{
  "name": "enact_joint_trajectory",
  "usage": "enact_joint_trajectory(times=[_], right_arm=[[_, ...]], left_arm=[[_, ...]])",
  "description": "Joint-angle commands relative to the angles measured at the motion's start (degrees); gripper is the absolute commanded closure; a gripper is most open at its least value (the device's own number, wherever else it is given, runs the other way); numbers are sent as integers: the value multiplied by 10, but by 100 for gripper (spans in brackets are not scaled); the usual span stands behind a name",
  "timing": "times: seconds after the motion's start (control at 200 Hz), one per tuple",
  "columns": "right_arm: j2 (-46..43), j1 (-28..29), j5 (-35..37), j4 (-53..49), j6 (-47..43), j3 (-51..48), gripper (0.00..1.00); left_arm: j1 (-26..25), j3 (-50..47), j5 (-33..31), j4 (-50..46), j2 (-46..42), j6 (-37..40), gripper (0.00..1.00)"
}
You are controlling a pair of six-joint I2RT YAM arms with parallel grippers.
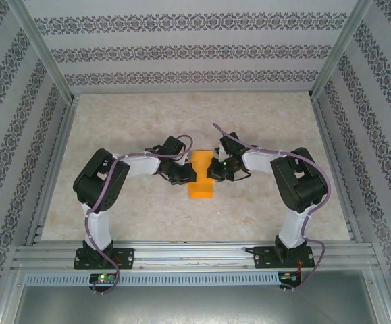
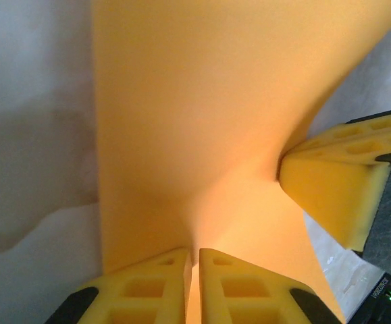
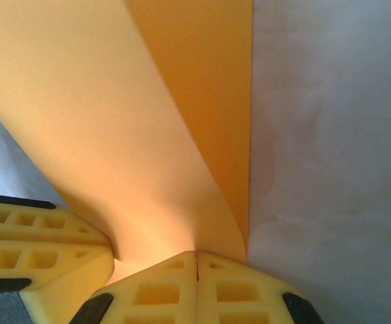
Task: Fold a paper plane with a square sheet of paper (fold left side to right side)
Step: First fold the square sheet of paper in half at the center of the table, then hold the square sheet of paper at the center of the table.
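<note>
The square sheet of paper (image 1: 200,185) sits at the middle of the counter (image 1: 127,216), a narrow orange strip from above; it is doubled over, its upper layer bowing up off the lower one; the left claw (image 2: 195,255) is closing on its edge, a sliver of orange between the yellow pads; the right claw (image 3: 196,256) is clenched, pinching the curled layer from the opposite side, just beside the left.
</note>
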Motion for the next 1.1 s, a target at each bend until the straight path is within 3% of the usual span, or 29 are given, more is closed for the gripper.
enact_joint_trajectory(times=[0.0,0.325,0.51,0.729,1.099], right_arm=[[39,3,81,-74,-14,-17,100],[37,3,77,-75,-17,-14,100],[34,3,76,-75,-19,-15,100],[33,3,77,-75,-18,-15,100],[36,6,74,-77,-18,-10,100]], left_arm=[[23,-33,-36,-40,-12,4,86],[34,-41,-34,-55,-67,25,88],[33,-29,-1,-22,-86,21,90],[14,-10,44,44,-51,-12,91],[0,4,29,39,6,-14,91]])
